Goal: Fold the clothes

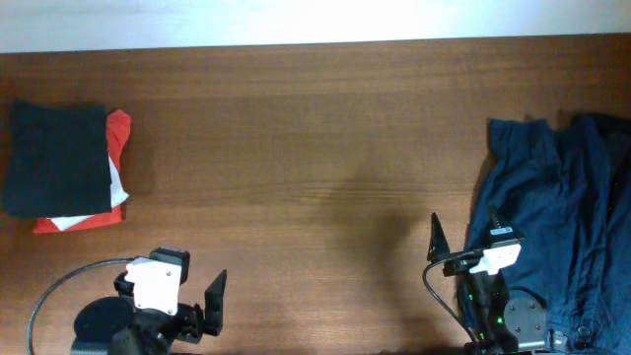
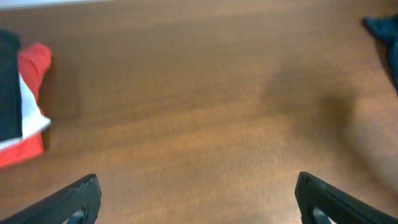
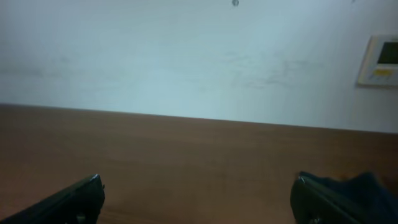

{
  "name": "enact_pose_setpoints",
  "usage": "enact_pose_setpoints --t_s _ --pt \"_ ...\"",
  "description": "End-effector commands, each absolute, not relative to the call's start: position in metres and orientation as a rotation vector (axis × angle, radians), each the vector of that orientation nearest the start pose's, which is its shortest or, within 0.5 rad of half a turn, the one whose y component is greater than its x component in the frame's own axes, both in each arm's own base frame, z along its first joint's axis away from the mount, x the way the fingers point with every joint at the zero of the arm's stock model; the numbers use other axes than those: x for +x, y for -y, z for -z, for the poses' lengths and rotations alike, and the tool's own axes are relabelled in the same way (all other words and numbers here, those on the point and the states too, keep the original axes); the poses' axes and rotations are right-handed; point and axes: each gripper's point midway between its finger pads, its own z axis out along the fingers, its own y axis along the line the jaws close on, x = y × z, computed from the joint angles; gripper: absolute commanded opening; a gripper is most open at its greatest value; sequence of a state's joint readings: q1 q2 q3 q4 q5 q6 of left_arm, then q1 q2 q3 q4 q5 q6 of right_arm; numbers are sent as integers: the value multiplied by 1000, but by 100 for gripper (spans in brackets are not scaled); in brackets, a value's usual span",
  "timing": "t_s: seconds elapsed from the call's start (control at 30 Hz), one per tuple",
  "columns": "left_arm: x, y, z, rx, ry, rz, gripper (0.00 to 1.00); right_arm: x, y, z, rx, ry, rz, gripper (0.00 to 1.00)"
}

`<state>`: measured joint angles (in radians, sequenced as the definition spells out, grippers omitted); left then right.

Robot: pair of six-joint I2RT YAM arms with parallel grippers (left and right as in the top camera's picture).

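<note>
Honestly, the left end effector [image 2: 198, 183] and right end effector [image 3: 198, 182] gape empty, and the crumpled dark blue cloth garment [image 1: 557, 197] sits at the right edge of the brown wooden desk [image 1: 315, 148]. A sloppy grab could drag it off.

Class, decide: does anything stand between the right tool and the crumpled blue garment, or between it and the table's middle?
Nothing visible does. The blue garment lies right beside the right tool; only bare table reaches the middle.

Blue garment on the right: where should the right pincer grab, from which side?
Pinch the blue garment at its left edge, coming in from the left: that edge lies exposed on the table beside the open right pincer; the rest is rumpled.
</note>
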<state>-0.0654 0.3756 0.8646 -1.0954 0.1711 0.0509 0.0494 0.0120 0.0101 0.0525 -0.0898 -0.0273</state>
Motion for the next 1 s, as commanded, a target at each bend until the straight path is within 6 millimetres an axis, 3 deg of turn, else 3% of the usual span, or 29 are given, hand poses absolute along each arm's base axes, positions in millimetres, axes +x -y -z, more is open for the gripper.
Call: enact_pose_setpoints --t_s 0.0,0.5,0.63,0.7,0.8,0.83,0.87,0.9,0.97 --pt "150 39 -226 216 -2230 206 99 245 -25 -158 -176 -1631 -23 99" --pt "148 39 -226 216 -2232 207 99 245 -26 -157 -178 -1633 -25 99" --pt "130 30 -249 198 -2034 137 99 245 -26 -157 -178 -1633 -25 99" --pt "142 24 -239 172 -1995 94 99 245 -26 -157 -178 -1633 -25 99" --pt "186 26 -209 164 -1858 83 99 245 -26 -157 -178 -1633 -25 99" --pt "212 27 -200 159 -1751 78 99 245 -26 -157 -178 -1633 -25 98" --pt "224 28 -199 157 -1685 75 99 245 -26 -157 -178 -1633 -25 99" --pt "232 28 -199 155 -1623 71 99 245 -26 -157 -178 -1633 -25 99" --pt "245 29 -175 157 -1567 68 99 245 -26 -157 -178 -1633 -25 99"
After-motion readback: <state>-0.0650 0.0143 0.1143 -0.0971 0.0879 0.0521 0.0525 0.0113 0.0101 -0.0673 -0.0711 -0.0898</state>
